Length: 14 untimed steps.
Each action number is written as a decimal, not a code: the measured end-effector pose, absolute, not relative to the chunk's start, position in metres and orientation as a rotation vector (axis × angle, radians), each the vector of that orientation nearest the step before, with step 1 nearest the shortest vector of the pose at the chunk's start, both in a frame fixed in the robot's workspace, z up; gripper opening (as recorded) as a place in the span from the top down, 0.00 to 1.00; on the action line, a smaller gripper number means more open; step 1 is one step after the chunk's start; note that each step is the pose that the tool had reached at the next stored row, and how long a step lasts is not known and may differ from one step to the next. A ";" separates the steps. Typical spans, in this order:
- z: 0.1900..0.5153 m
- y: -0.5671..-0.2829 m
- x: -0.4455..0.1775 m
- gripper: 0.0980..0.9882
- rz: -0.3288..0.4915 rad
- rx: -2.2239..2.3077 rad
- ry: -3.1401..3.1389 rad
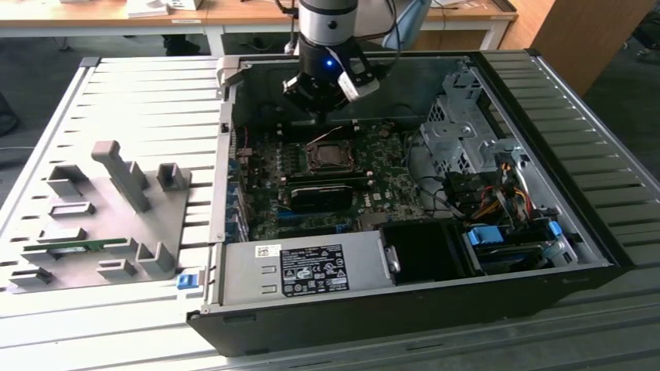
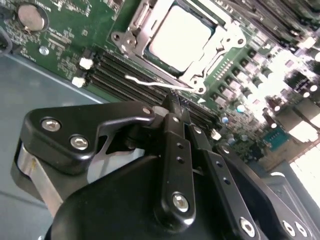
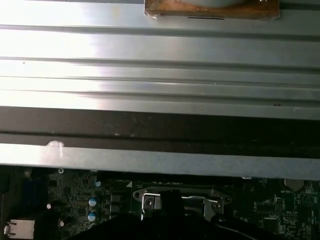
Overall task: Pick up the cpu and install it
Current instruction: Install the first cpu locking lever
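The cpu point(image 1: 330, 154) is a silvery square chip lying flat in the motherboard socket inside the open computer case point(image 1: 413, 309). In the second wrist view the cpu point(image 2: 180, 37) sits within the socket's metal frame point(image 2: 131, 37), and a thin wire lever point(image 2: 150, 82) runs along the frame's edge. My gripper point(image 1: 314, 122) hangs over the board just behind the socket as the exterior view sees it. In the second wrist view my gripper point(image 2: 172, 104) is shut, its black fingers point(image 2: 172, 150) pressed together with nothing between them, the tips close to the wire lever.
A grey fixture plate point(image 1: 103, 216) with upright blocks and a narrow green strip point(image 1: 77, 247) lies at the exterior view's left of the case. Inside the case are a power supply point(image 1: 299, 270), a drive cage point(image 1: 464, 131) and bundled cables point(image 1: 495, 201). The ribbed table point(image 3: 160, 50) surrounds the case.
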<state>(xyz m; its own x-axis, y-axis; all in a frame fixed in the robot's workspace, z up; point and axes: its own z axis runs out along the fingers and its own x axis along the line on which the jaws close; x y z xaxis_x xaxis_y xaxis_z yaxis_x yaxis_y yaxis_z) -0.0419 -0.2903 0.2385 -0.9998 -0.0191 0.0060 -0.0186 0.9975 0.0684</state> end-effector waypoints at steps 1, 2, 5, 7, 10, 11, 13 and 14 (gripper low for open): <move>0.237 -0.290 -0.041 0.99 -0.107 0.030 -3.133; 0.235 -0.290 -0.040 0.99 -0.107 0.030 -3.133; 0.230 -0.290 -0.039 0.99 -0.107 0.030 -3.133; 0.228 -0.290 -0.038 0.99 -0.107 0.030 -3.133; 0.228 -0.290 -0.037 0.99 -0.107 0.029 -3.133; 0.228 -0.290 -0.037 0.99 -0.107 0.029 -3.133; 0.228 -0.290 -0.037 0.99 -0.107 0.030 -3.133; 0.227 -0.290 -0.037 0.99 -0.107 0.030 -3.133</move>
